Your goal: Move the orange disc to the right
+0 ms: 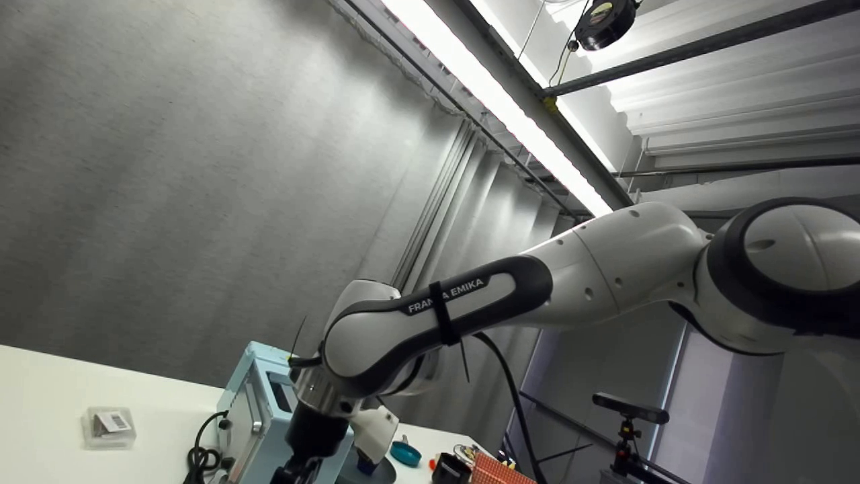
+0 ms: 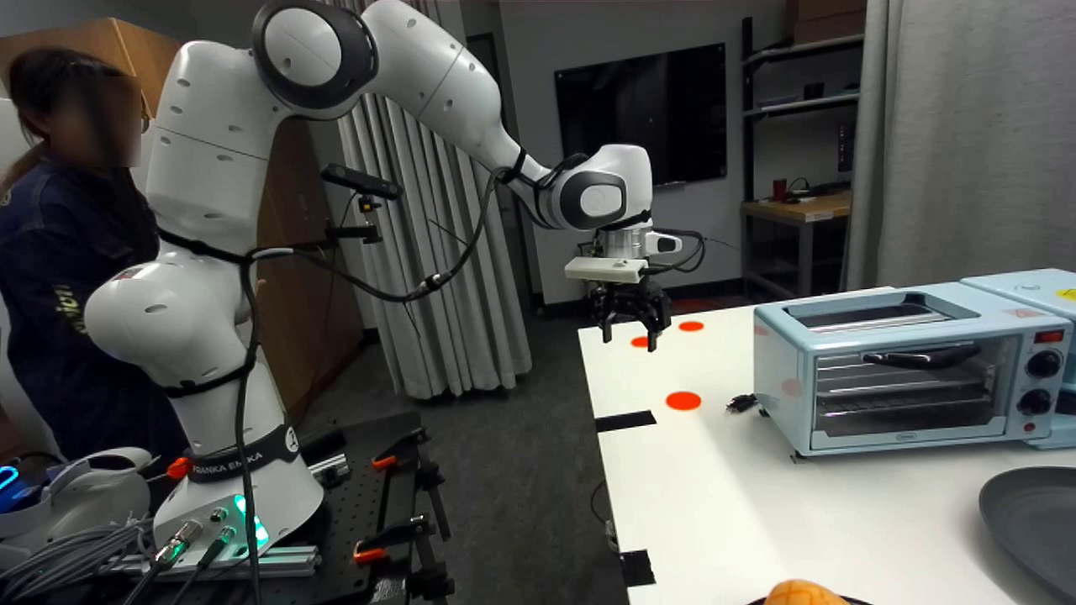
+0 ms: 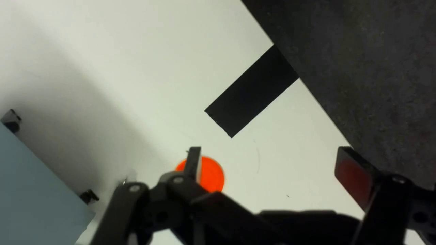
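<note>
My gripper (image 3: 270, 166) hangs above the table (image 3: 143, 85), jaws wide, holding nothing. In my wrist view, one finger (image 3: 192, 159) part-hides an orange disc (image 3: 212, 175) below; I should centre it between my jaws, then descend low: it looks thin.

Free lane over wht tbl (image 2: 731, 504) btwn robot-side edge & toaster oven (image 2: 912, 378), which blocks beyond.
</note>
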Available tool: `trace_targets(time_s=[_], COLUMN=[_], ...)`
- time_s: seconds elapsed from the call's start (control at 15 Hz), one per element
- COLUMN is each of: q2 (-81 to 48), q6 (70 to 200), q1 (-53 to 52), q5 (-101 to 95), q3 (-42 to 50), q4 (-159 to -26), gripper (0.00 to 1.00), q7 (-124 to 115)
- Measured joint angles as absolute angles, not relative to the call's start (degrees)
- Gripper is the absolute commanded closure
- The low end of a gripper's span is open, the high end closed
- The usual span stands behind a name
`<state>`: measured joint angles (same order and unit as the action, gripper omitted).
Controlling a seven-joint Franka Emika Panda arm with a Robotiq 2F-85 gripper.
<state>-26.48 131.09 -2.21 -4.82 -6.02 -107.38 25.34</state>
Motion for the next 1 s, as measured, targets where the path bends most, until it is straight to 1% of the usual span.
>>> trace_targets(time_s=[0.53,1.0], q2=[-26.8,-30.7], q6=[131.4,140.6], q1=[-2.1,-1.2], q5=[-5.1,-1.6], q3=[-6.0,-6.3], q4=[-106.9,-103.1], gripper=[0.00,0.00], q7=[25.3,24.5])
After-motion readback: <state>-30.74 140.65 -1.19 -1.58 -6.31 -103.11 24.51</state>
